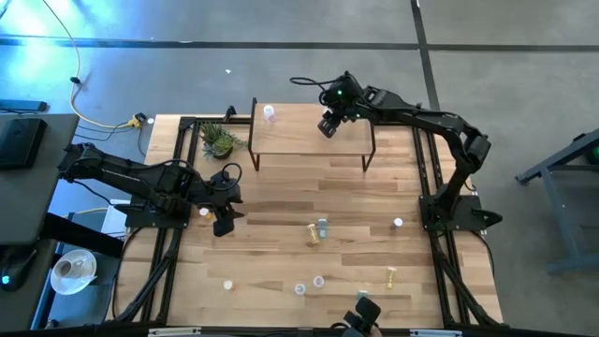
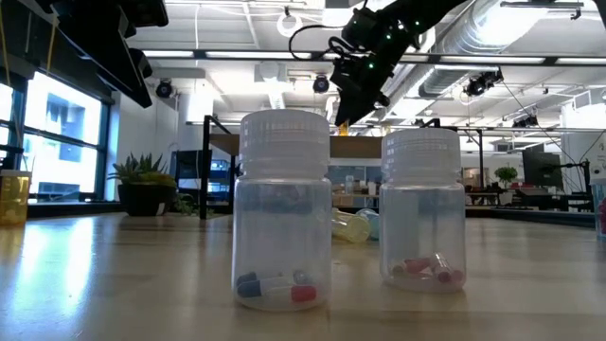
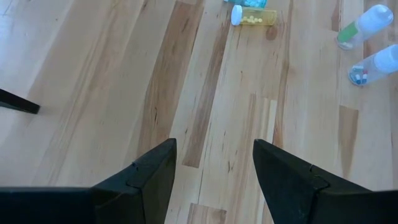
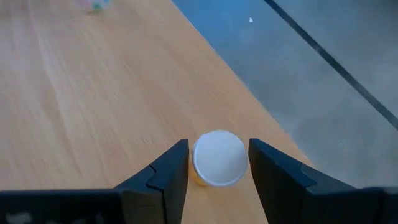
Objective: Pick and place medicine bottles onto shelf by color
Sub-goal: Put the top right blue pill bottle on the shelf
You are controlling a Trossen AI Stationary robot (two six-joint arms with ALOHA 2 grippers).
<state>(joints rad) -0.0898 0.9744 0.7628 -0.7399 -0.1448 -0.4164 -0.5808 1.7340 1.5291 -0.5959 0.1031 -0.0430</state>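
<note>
Grey floor surrounds a light-wood worktop [image 1: 281, 201] framed by black rails. At its far edge stands the shelf [image 1: 309, 131], a low wood board on thin black legs, with a small potted plant [image 1: 219, 140] beside its left end.

Right end effector [image 1: 328, 124]: positioned above the right half of the shelf board. Its two fingers stand slightly apart on either side of a white-capped bottle [image 4: 218, 158], with a narrow gap visible on each side of the cap; the bottle sits on the shelf near the board's edge. Whether the fingers touch the bottle below the cap cannot be told. A second bottle [image 1: 270, 112] stands on the same board, well apart toward the left corner.

Left end effector [image 1: 223, 223]: well above the left side of the worktop, fingers spread, nothing between them. Ahead of it lie bare planks, then an orange bottle on its side [image 3: 254, 16] and two more bottles [image 3: 367, 42] farther off.

Remaining medicine bottles are scattered over the near half of the worktop, most of them well apart from both end effectors: a pair near the centre [image 1: 317, 229], one toward the right rail [image 1: 398, 223], several along the near edge [image 1: 309, 284]. Two clear bottles with white caps [image 2: 283, 208] stand directly before the low camera, partly hiding the shelf behind them.
</note>
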